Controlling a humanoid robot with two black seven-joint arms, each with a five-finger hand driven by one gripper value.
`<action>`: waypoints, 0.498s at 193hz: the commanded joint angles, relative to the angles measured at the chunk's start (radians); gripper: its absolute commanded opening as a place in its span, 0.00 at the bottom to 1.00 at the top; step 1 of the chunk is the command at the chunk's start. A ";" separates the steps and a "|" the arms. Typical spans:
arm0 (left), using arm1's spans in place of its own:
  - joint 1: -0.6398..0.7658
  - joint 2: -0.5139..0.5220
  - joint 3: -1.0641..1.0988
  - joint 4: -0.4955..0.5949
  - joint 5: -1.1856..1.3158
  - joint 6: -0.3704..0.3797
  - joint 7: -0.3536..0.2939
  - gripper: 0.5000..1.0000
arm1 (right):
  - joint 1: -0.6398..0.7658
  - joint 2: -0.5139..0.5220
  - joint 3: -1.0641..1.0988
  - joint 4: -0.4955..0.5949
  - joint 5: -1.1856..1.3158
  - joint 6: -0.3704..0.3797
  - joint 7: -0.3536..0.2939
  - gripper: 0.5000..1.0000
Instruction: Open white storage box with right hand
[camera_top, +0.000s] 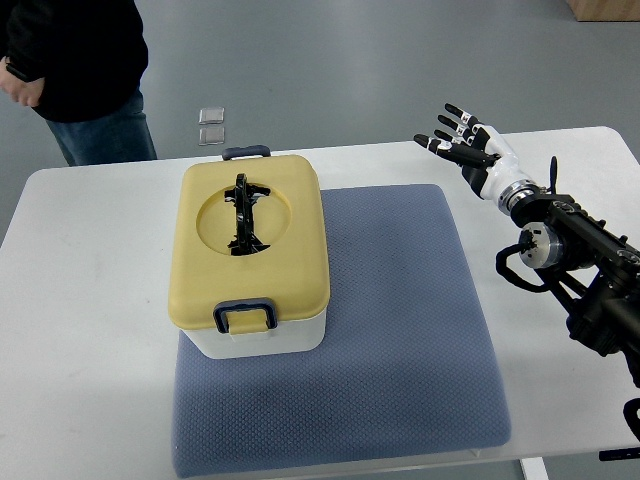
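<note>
Your white storage box (262, 340) sits on the left part of the blue-grey mat (400, 330), toward the left of the tabletop (80, 330). Its yellow lid (290, 240) is on and looks closed, with a dark carry handle (243, 215) folded down in the round recess on top. A dark latch (245, 315) clips over the near edge of the lid, and a second latch (246, 153) shows at the far edge.

Expect stiff, smooth plastic: the box probably weighs little and may slide or tip on the mat if you pull upward before both latches are free. Take each latch by its lower lip and flip it outward, then lift the lid at an edge or by the handle.

Your right hand (462, 140) hovers well to the right of the box, over the far right of the tabletop, fingers spread wide and holding nothing. The left hand is out of view.

A person (75, 70) stands beyond the far left corner.
</note>
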 joint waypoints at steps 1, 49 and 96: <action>0.000 0.000 0.000 0.002 0.000 0.000 -0.001 1.00 | 0.000 0.000 0.000 -0.001 0.000 0.000 0.000 0.86; 0.000 0.000 0.000 0.000 0.000 0.000 -0.001 1.00 | 0.000 -0.003 0.000 -0.001 0.001 0.000 0.000 0.86; 0.002 0.000 0.002 -0.002 0.000 -0.001 0.001 1.00 | 0.000 -0.003 0.000 -0.001 0.000 0.002 0.000 0.86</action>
